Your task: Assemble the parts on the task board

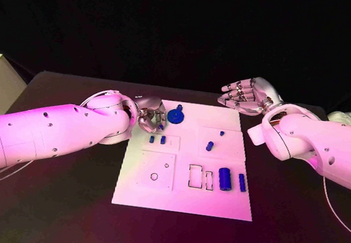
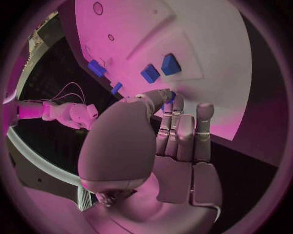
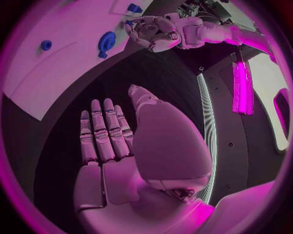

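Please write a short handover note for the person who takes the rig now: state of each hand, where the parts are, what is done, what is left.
Left hand: at the left edge of the white task board, near its far end, fingers curled; the left wrist view shows something blue at its fingertips, but I cannot tell if it is held.
Right hand: open, holding nothing, over the black table beyond the board's far right corner.
Parts: round blue disc at the far end; two small blue blocks mid-left; small blue pegs mid-right; two blue cylinders lying right of the rectangular slots.
Done: cannot tell. Left: the slots look unfilled.
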Motion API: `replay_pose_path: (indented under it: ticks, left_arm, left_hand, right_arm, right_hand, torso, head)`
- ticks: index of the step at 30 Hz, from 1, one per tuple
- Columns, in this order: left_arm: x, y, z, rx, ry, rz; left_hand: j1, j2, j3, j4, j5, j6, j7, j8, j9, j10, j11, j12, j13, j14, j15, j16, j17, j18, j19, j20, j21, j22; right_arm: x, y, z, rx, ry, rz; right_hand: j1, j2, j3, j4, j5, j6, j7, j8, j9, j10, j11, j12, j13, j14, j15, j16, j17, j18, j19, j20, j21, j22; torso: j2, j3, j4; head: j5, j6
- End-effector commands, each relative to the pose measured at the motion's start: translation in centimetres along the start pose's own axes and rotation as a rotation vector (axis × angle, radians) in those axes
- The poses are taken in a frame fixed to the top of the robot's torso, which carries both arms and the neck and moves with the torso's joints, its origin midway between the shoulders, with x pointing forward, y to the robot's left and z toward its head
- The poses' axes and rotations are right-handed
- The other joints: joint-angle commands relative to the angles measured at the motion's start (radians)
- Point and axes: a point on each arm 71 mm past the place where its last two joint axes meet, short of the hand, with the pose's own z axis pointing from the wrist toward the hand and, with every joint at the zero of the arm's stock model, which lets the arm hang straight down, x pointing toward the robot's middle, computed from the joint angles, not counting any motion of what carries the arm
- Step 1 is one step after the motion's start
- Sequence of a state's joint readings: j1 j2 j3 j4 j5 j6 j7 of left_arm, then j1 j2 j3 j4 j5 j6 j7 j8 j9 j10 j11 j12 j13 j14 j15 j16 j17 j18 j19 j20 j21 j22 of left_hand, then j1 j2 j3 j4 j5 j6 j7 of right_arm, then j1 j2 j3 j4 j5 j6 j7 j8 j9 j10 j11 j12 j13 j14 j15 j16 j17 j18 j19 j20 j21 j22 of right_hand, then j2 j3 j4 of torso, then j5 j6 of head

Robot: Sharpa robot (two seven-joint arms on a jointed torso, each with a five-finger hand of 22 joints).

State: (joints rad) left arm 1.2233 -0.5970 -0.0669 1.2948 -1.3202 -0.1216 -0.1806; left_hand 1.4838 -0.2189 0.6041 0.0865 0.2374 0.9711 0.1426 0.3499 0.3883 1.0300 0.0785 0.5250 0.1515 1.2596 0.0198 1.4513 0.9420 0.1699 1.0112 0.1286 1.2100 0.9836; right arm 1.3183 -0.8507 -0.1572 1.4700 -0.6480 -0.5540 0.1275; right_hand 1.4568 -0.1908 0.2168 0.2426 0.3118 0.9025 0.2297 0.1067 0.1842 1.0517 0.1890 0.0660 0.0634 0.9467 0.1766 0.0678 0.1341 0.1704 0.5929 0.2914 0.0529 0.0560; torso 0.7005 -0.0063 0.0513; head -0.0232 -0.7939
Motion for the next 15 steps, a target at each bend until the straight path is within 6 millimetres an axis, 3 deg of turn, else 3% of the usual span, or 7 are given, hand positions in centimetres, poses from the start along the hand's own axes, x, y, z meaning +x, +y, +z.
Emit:
replay_pose_path:
  ticks: [1,15]
  left_arm:
    - [0.65,-0.17,0.09,-0.006,0.052,0.024]
    - [1.11,-0.16,0.19,-0.011,0.067,0.049]
  left_hand:
    - [-0.014,0.0,-0.005,0.001,-0.006,0.005,-0.001,0.001,0.002,0.005,0.0,-0.005,0.001,0.005,-0.002,0.007,-0.001,-0.017,0.001,-0.001,-0.004,-0.003]
    - [-0.038,-0.019,-0.026,0.006,-0.002,-0.01,0.001,-0.022,0.0,0.009,0.002,-0.017,0.005,0.003,0.001,0.011,-0.001,-0.017,-0.003,0.0,-0.015,-0.011]
  right_arm:
    - [0.15,0.11,-0.03,-0.012,0.016,-0.007]
    - [0.15,0.09,-0.03,-0.012,0.017,-0.007]
  right_hand:
    - [0.002,0.006,0.007,-0.001,0.003,0.008,0.013,-0.007,-0.001,0.006,0.003,-0.003,-0.001,0.007,-0.001,0.002,-0.001,0.007,0.001,0.0,0.004,0.001]
    - [0.003,0.006,0.008,-0.002,0.002,0.01,0.012,-0.007,-0.002,0.008,0.002,-0.003,-0.001,0.007,-0.001,0.001,-0.002,0.007,-0.001,0.0,0.004,0.0]
  torso:
    - [0.001,-0.0009,0.0004]
    - [-0.001,-0.0004,0.0003]
  head:
    - [-0.002,-0.001]
    - [-0.002,-0.004]
